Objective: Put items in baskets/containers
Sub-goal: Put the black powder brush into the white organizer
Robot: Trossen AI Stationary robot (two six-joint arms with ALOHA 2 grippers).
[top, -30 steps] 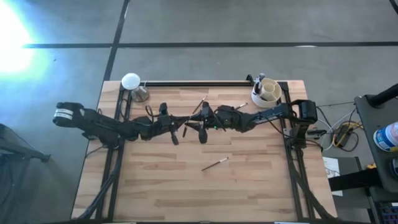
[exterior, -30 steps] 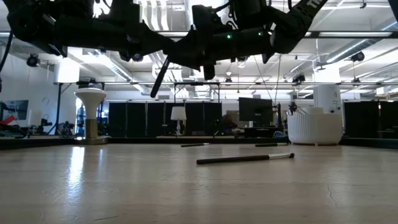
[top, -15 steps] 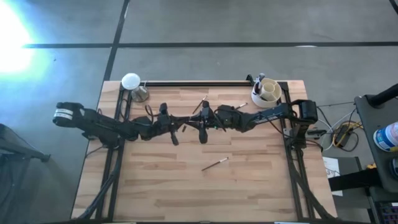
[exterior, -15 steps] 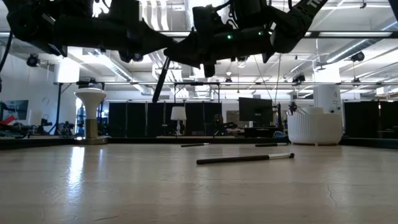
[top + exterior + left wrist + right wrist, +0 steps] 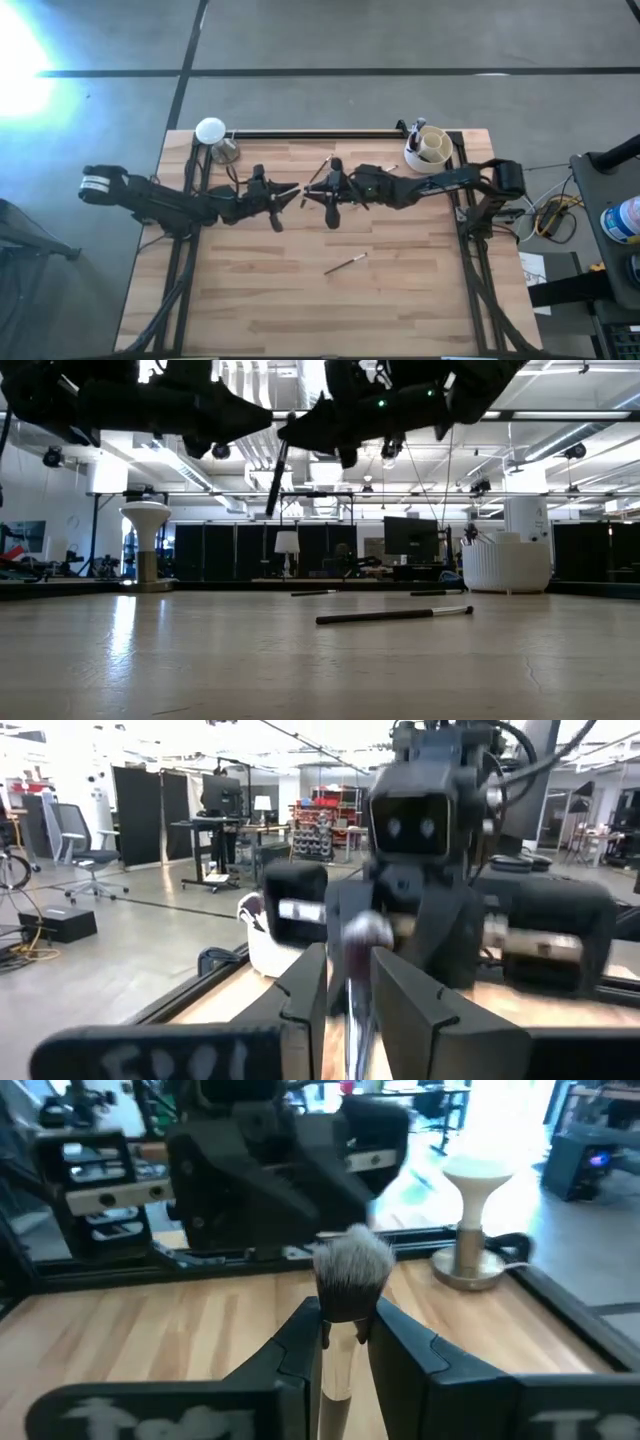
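A makeup brush with a fluffy grey head (image 5: 352, 1263), pale ferrule and dark handle hangs almost upright in mid-air over the table's middle (image 5: 278, 470). My left gripper (image 5: 291, 193) and right gripper (image 5: 311, 194) meet nose to nose there, only the right one shut on the brush's upper part. The cream-white cup (image 5: 430, 148) stands at the far right corner with brushes in it. Another brush (image 5: 345, 264) lies flat on the table nearer the front, and two more (image 5: 315, 593) (image 5: 435, 592) lie farther back. My left gripper is part open and empty, with the brush just beyond its two fingers, coming level from the table's left; the head shows just above them. My right gripper pinches the brush at the pale ferrule (image 5: 345, 1318) between both fingers, level from the table's right. The head stands above the fingers and the handle (image 5: 272, 495) hangs below, clear of the table.
A flat white disc on a brass-coloured stand (image 5: 211, 131) sits at the far left corner. A black rail (image 5: 320, 133) runs along the far edge. Bare wood lies around the near brush.
Both grippers have barely moved, staying nose to nose. The hanging brush has shifted toward the right gripper and now hangs more upright than before.
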